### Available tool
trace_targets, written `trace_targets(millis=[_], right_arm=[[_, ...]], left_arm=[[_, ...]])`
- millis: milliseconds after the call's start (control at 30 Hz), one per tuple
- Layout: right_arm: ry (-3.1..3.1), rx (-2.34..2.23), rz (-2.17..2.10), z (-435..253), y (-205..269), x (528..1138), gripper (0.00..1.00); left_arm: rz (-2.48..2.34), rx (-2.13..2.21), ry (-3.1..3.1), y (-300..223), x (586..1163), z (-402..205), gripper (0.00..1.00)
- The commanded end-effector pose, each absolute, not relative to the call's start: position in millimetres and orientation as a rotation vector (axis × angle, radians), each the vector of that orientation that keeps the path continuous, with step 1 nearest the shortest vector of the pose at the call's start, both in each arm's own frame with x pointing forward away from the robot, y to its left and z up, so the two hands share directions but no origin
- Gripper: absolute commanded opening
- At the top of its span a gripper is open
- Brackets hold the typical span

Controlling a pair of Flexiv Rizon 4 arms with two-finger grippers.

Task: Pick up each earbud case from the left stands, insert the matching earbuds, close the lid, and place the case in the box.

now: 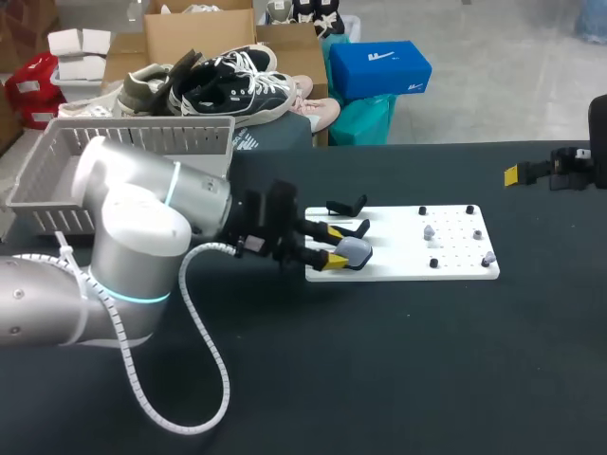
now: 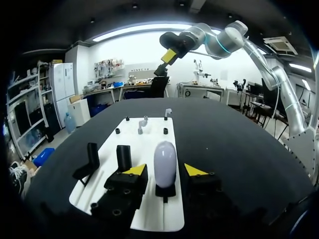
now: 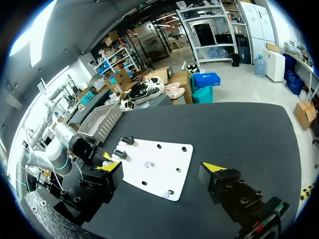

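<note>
The table [image 1: 398,379] is plain matt black. The board [image 1: 398,267] on it is plain white, dotted with small black pegs [image 1: 423,209], and its stands [image 1: 346,205] are black too. The earbud case [image 1: 353,250] is a smooth pale lilac-grey with no pattern, and the earbuds [image 1: 429,231] are a similar pale grey. The left gripper [image 2: 165,172] has a black body and bright yellow tips; the right gripper [image 3: 162,168] has the same colours. The left arm [image 1: 133,237] is silver-grey with a thin cyan ring, and its ribbed cable [image 1: 204,351] is white. The box [image 1: 57,156] at the table's far left corner is light grey with slotted walls
</note>
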State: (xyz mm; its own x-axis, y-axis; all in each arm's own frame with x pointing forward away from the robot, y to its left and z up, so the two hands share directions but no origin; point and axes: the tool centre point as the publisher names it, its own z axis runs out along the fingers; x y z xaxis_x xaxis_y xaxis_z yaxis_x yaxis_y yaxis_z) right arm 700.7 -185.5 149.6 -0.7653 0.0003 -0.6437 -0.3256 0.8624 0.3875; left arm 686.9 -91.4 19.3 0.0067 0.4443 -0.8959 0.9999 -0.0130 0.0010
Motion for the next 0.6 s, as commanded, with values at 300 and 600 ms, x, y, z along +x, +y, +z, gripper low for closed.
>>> trace_targets(millis=[300, 600], right_arm=[[2.370, -0.236, 0.646, 149.1, -185.9, 701.3, 1.00], [2.370, -0.236, 0.646, 149.1, -185.9, 701.3, 1.00]], left_arm=[[-0.961, 1.547, 1.531, -97.0, 690.6, 14.9, 0.45], [-0.961, 1.548, 1.524, -99.5, 689.3, 15.4, 0.46]])
